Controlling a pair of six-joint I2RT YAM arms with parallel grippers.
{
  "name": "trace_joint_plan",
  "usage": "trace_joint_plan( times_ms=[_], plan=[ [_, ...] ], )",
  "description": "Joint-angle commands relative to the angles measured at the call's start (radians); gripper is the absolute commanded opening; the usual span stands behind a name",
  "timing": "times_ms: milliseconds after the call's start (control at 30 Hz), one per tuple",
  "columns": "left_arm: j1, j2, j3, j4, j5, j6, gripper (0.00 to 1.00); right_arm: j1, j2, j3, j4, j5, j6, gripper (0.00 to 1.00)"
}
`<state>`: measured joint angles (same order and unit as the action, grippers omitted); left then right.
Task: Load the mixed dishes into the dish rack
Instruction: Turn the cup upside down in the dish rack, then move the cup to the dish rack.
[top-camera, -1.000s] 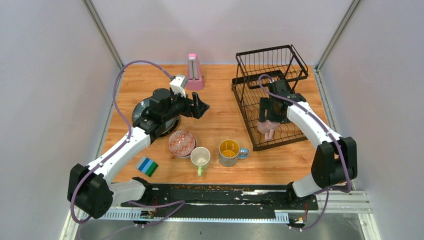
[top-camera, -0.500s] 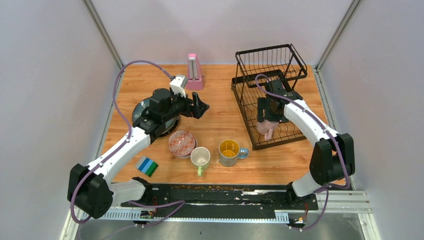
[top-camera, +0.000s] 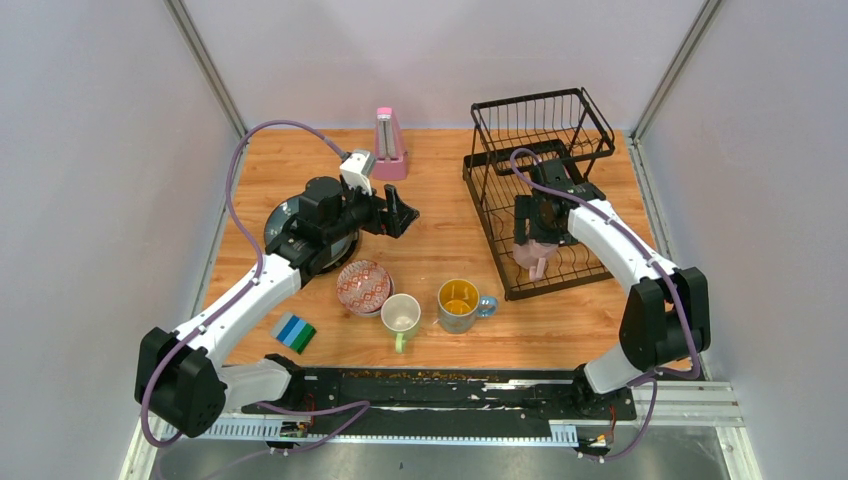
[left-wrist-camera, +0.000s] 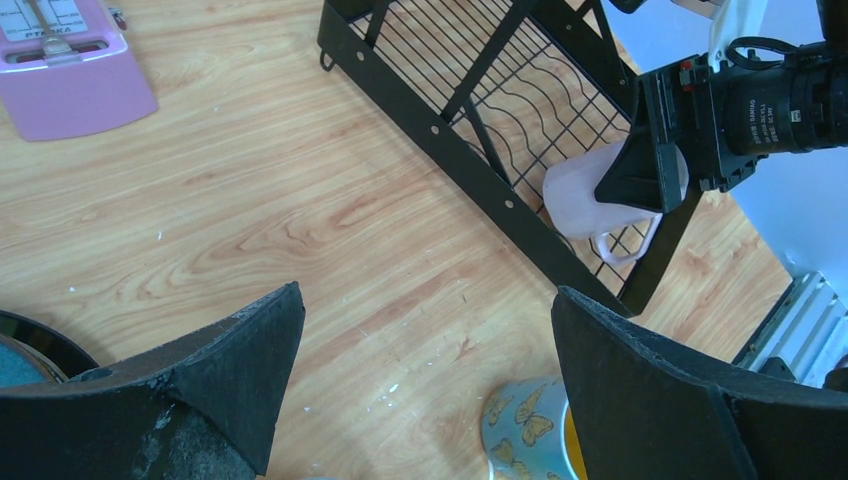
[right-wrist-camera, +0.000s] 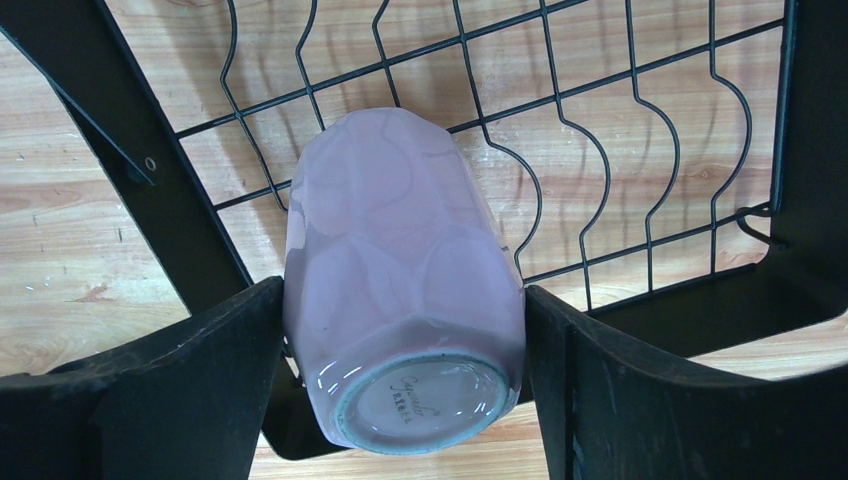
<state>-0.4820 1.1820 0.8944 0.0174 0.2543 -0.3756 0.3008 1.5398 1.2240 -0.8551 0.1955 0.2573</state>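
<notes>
The black wire dish rack (top-camera: 487, 235) stands at the far right. My right gripper (top-camera: 538, 240) is opening around the pink mug (top-camera: 533, 256), over the rack's near end. In the right wrist view the mug (right-wrist-camera: 400, 230) has its base towards the camera and its mouth towards the rack's curved wires (right-wrist-camera: 650, 170), with a finger on each side. My left gripper (top-camera: 400, 215) is open and empty above bare wood. On the table lie a red-patterned bowl (top-camera: 363, 286), a pale green mug (top-camera: 401, 316) and a grey mug with yellow inside (top-camera: 460, 303). The blue-grey plates (top-camera: 280, 225) are mostly hidden under my left arm.
A pink metronome (top-camera: 388, 145) stands at the back, left of the rack. A blue-green striped block (top-camera: 295, 333) lies near the front left. The rack's taller basket section (top-camera: 545, 120) is at its far end. Walls close in on both sides.
My right gripper has opened slightly farther around the pink mug. The left arm has not moved.
</notes>
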Motion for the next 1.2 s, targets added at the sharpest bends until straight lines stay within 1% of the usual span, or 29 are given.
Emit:
trace_joint_plan(
  times_ms=[0,133,267,433,500,567,633,800,867,1000,1067,1100,1167],
  plan=[
    [0.003,-0.016,-0.009,0.023,0.015,0.014,1.0,0.007,-0.069,0.007,0.039,0.003,0.001,0.84],
    [0.003,-0.018,-0.011,0.021,0.021,0.011,1.0,0.007,-0.076,-0.002,0.047,-0.007,0.006,0.95],
    [0.003,-0.021,-0.015,0.022,0.024,0.006,1.0,0.007,-0.084,-0.012,0.055,-0.01,0.008,0.97],
    [0.003,-0.023,-0.015,0.023,0.023,0.004,1.0,0.007,-0.097,-0.015,0.058,-0.01,0.014,0.97],
    [0.003,-0.022,-0.014,0.024,0.024,0.004,1.0,0.008,-0.119,-0.025,0.062,-0.01,0.027,0.95],
    [0.003,-0.021,-0.014,0.027,0.023,0.004,1.0,0.007,-0.159,-0.048,0.081,-0.01,0.05,0.91],
    [0.003,-0.023,-0.016,0.031,0.019,0.004,1.0,0.007,-0.221,-0.092,0.124,-0.027,0.062,0.88],
    [0.003,-0.033,-0.029,0.054,0.014,0.004,1.0,0.005,-0.407,-0.217,0.253,-0.064,0.086,0.88],
    [0.003,-0.034,-0.033,0.058,0.011,0.003,1.0,0.005,-0.482,-0.278,0.309,-0.062,0.112,0.83],
    [0.003,-0.035,-0.038,0.067,0.018,0.0,1.0,0.003,-0.639,-0.443,0.447,-0.021,0.204,0.75],
    [0.003,-0.032,-0.037,0.067,0.026,-0.005,1.0,0.004,-0.721,-0.545,0.514,0.017,0.293,0.71],
    [0.003,-0.03,-0.035,0.067,0.03,-0.006,1.0,0.001,-0.754,-0.576,0.537,0.024,0.326,0.7],
    [0.003,-0.024,-0.031,0.067,0.043,-0.012,1.0,-0.012,-0.801,-0.611,0.556,-0.025,0.368,0.72]
  ],
)
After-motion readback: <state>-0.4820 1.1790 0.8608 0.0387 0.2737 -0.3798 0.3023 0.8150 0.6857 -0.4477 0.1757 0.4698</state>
